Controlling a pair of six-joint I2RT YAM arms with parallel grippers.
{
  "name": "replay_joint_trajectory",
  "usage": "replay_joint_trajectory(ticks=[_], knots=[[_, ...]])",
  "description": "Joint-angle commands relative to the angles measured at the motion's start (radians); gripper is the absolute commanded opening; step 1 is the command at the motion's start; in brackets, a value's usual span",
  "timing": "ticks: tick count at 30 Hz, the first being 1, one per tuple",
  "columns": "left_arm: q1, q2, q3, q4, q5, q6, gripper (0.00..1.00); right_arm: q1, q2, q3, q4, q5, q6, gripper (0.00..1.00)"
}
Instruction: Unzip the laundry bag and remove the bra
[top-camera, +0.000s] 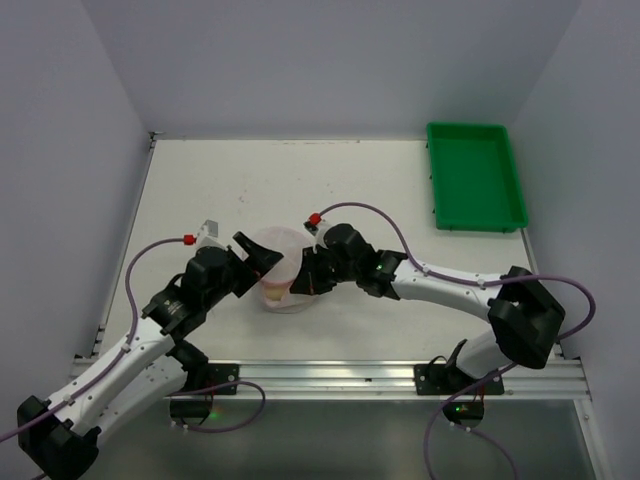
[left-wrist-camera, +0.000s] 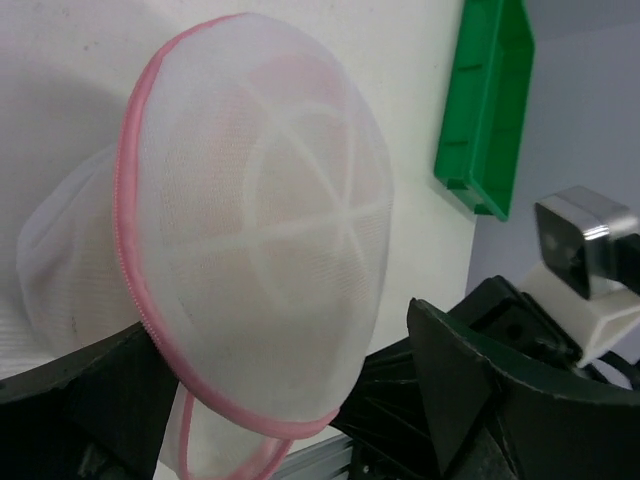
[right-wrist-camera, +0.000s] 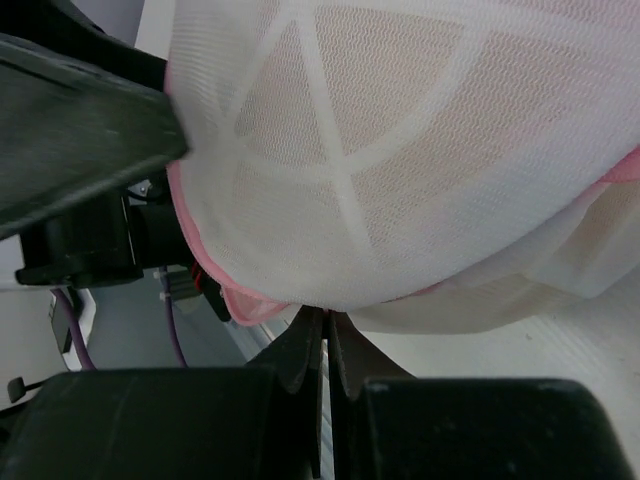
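Laundry bag (top-camera: 283, 268) sits between wide-apart fingers of L claw (left-wrist-camera: 275, 395), just above shut tips of R claw (right-wrist-camera: 322, 335) (nipping mesh? can't tell); bag + bra (left-wrist-camera: 290, 200) inside look light, floppy, so grab pink zip edge (left-wrist-camera: 130, 250).

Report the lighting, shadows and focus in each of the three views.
Top external view: even, diffuse light, only soft shadows, laundry bag and green tray crisp. Left wrist view: mesh fairly sharp, the left gripper's fingers dark and blurred in the foreground. Right wrist view: weave sharp, the right gripper's fingers underexposed and soft.
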Motion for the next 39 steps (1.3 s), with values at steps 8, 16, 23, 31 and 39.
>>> replay_joint_trajectory(ticks=[8,16,23,31,39], knots=[[-0.012,0.055,-0.068,-0.002,-0.104,-0.003,0.34,0.01,-0.014,0.041,-0.038,0.082,-0.066,0.0],[-0.009,0.094,-0.03,0.042,-0.102,0.158,0.0,-0.213,-0.075,-0.039,-0.142,0.034,-0.242,0.0],[-0.006,0.101,-0.039,0.116,-0.081,0.304,0.0,-0.291,-0.082,-0.048,-0.173,-0.099,-0.331,0.0],[-0.006,0.111,-0.016,0.154,-0.081,0.384,0.74,-0.291,-0.204,-0.044,-0.231,-0.11,-0.382,0.41],[-0.006,0.021,0.058,-0.002,-0.282,0.41,1.0,-0.274,-0.353,-0.042,-0.294,-0.09,-0.376,0.71]])
